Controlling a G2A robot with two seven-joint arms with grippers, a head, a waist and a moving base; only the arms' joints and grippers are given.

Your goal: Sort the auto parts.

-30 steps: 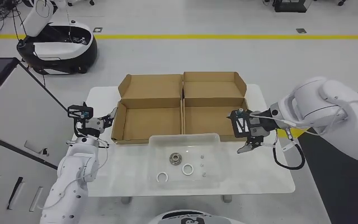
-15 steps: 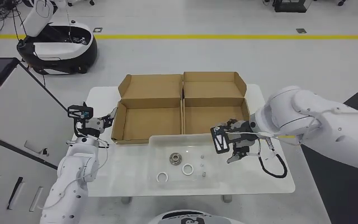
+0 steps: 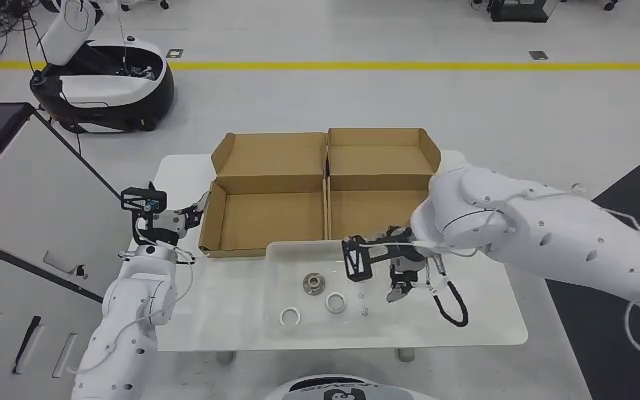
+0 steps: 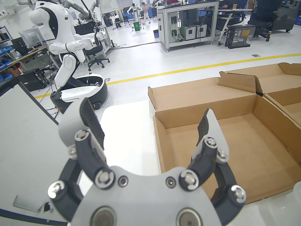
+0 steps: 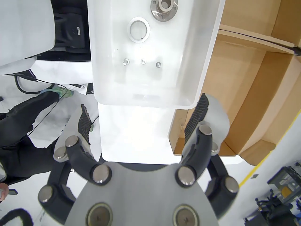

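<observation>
1 gripper (image 5: 143,103) above tray's (image 5: 210,48) end rim

Overhead, two wrist views; boxes (image 3: 265,220) shared

Glossy white rounded shells cover the left arm (image 3: 135,305) at lower left and the right arm (image 3: 520,225) at right, a black cable (image 3: 452,308) looping beneath it. The left gripper (image 4: 147,109) and right gripper (image 5: 143,109) show silver plates (image 4: 145,201), black links (image 4: 89,156), round screws (image 4: 104,178), ribbed pads (image 5: 85,122).

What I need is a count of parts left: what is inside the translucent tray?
Inside the tray: a flanged hub, a ring, a second ring and three small fasteners. In the top view the right gripper covers part of the tray's floor.
</observation>
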